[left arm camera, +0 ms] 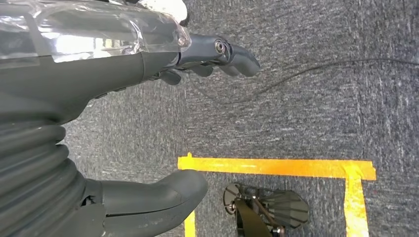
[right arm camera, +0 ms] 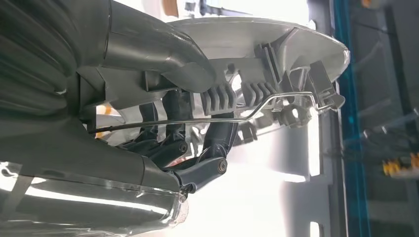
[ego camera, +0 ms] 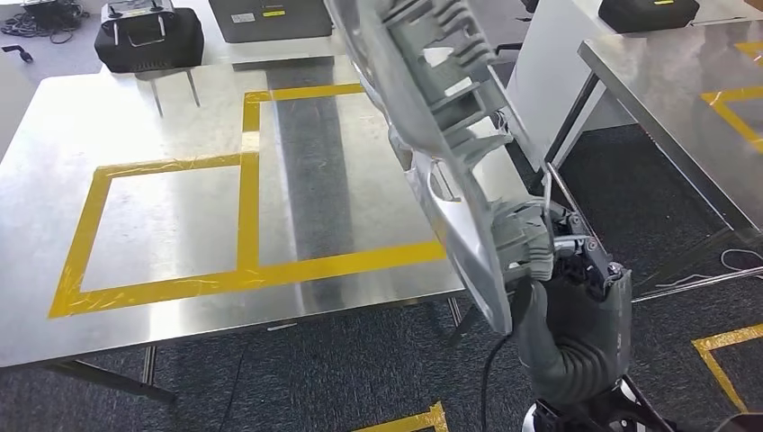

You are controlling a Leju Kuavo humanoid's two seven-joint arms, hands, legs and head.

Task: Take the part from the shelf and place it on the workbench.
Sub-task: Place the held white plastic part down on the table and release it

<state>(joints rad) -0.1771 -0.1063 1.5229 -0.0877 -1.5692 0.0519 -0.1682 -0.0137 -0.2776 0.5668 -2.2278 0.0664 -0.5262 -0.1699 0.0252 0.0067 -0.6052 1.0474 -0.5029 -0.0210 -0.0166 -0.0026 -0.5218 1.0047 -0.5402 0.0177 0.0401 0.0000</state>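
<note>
The part is a long pale grey moulded plastic piece with ribs and clips. It stands tilted in the air over the right end of the workbench. My right hand grips its lower end from the right. In the right wrist view my thumb and dark fingers close around the ribbed part, and a thin wire clip runs across it. My left hand hangs over the grey carpet with fingers apart, holding nothing.
Yellow tape marks rectangles on the steel workbench. A black case and a grey box stand behind it. A second steel table lies to the right across a carpeted gap. Yellow tape marks the floor.
</note>
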